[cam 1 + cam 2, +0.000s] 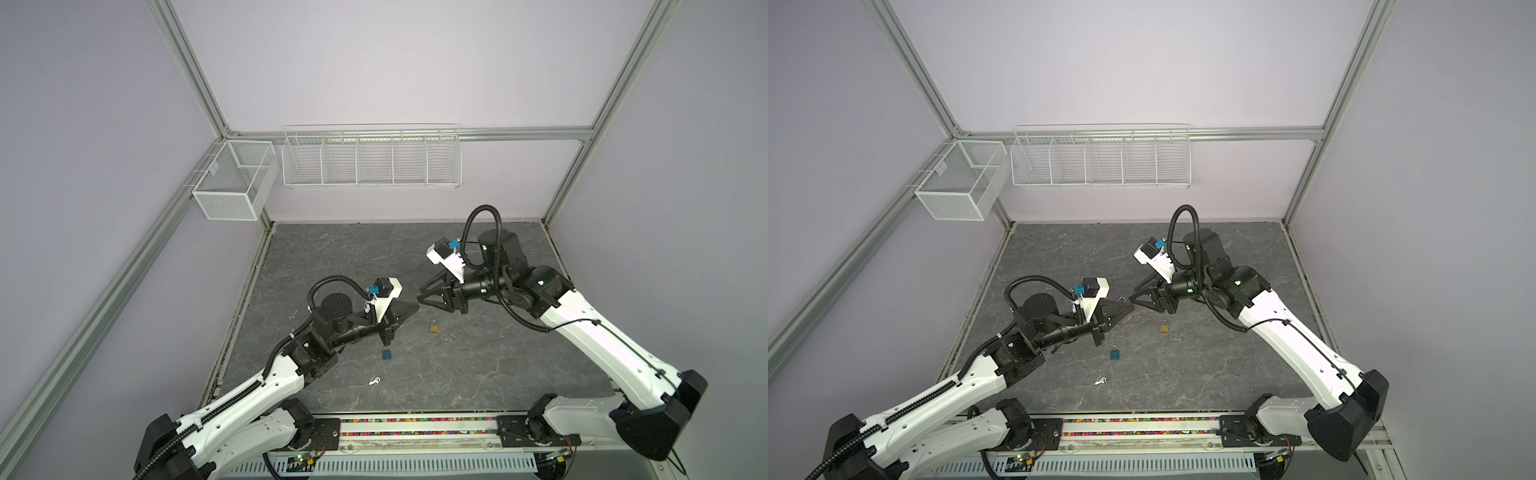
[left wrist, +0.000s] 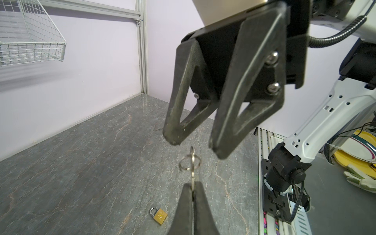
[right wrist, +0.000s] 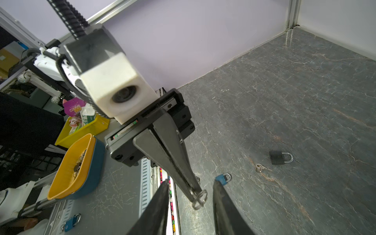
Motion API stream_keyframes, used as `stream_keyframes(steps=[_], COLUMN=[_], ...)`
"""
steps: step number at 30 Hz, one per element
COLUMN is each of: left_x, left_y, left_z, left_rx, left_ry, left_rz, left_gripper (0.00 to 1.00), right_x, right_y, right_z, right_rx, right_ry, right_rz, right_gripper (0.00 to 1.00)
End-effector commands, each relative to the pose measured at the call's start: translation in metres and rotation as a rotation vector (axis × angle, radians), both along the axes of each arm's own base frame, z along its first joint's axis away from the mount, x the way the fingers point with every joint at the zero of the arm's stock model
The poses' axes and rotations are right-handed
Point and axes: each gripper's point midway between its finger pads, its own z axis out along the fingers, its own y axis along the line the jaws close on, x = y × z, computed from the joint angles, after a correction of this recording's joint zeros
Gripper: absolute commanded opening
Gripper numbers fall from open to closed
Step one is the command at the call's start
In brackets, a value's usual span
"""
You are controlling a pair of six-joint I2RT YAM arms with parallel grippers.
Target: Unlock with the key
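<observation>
My left gripper [image 2: 192, 188] is shut on the blade of a small silver key [image 2: 192, 176] and holds it in the air, with its split ring [image 2: 190, 162] sticking out past the fingertips. My right gripper [image 2: 196, 147] faces it tip to tip, open, one finger on each side of the key's head without touching it; the right wrist view shows the ring [image 3: 200, 198] in the gap of my right gripper [image 3: 191, 184]. In both top views the two grippers [image 1: 417, 307] [image 1: 419, 294] meet above mid-table. A gold padlock [image 1: 434, 328] [image 2: 159, 216] lies on the table below them.
A blue padlock [image 1: 387, 354] [image 3: 223, 179] and a loose key [image 1: 375, 380] lie on the grey table nearer the front rail [image 1: 415, 428]. The right wrist view shows a black padlock [image 3: 277, 157] beside a key [image 3: 262, 167]. Wire baskets [image 1: 370, 160] hang on the back wall.
</observation>
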Motion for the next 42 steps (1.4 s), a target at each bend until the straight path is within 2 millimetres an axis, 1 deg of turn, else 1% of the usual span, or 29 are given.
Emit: stream_keyframes(steps=[1, 3, 8, 14, 16, 19, 29, 31, 36, 37, 39, 40, 42], left_x=[-0.004, -0.004, -0.004, -0.007, -0.009, -0.01, -0.015, -0.015, -0.011, -0.008, -0.004, -0.002, 0.004], left_y=[-0.003, -0.004, -0.005, -0.009, -0.009, -0.008, -0.008, -0.008, -0.007, -0.005, -0.003, 0.0, 0.007], left_z=[0.015, 0.016, 0.016, 0.019, 0.02, 0.022, 0.024, 0.026, 0.032, 0.034, 0.036, 0.037, 0.039], left_rx=[-0.012, -0.012, -0.01, -0.016, -0.017, -0.022, -0.022, -0.024, -0.03, -0.035, -0.04, -0.045, -0.067], left_ry=[-0.046, -0.049, -0.05, -0.038, -0.037, -0.04, -0.032, -0.033, -0.029, -0.026, -0.022, -0.02, -0.01], left_rz=[-0.033, -0.039, -0.048, -0.075, -0.082, -0.087, -0.11, -0.111, -0.085, -0.066, -0.036, -0.017, 0.036], left_gripper=[0.0, 0.0, 0.0, 0.0, 0.0, 0.0, 0.0, 0.0, 0.0, 0.05, 0.22, 0.33, 0.48], right_x=[-0.008, -0.006, -0.011, -0.012, -0.011, -0.011, -0.011, -0.012, -0.011, -0.01, -0.007, -0.004, 0.006], right_y=[-0.002, -0.003, -0.005, -0.007, -0.008, -0.009, -0.012, -0.012, -0.013, -0.014, -0.015, -0.015, -0.016], right_z=[0.002, 0.001, 0.0, -0.001, -0.004, -0.002, 0.003, 0.004, 0.004, 0.004, 0.006, 0.008, 0.011], right_rx=[0.008, -0.007, -0.015, -0.023, -0.036, -0.035, -0.019, -0.017, -0.022, -0.023, -0.013, 0.003, 0.036], right_ry=[-0.063, -0.079, -0.092, -0.09, -0.092, -0.097, -0.095, -0.094, -0.089, -0.087, -0.077, -0.068, -0.038], right_rz=[0.077, 0.071, 0.11, 0.127, 0.124, 0.125, 0.133, 0.136, 0.127, 0.118, 0.094, 0.075, 0.008], right_gripper=[0.34, 0.32, 0.25, 0.24, 0.22, 0.21, 0.1, 0.07, 0.06, 0.06, 0.06, 0.06, 0.06])
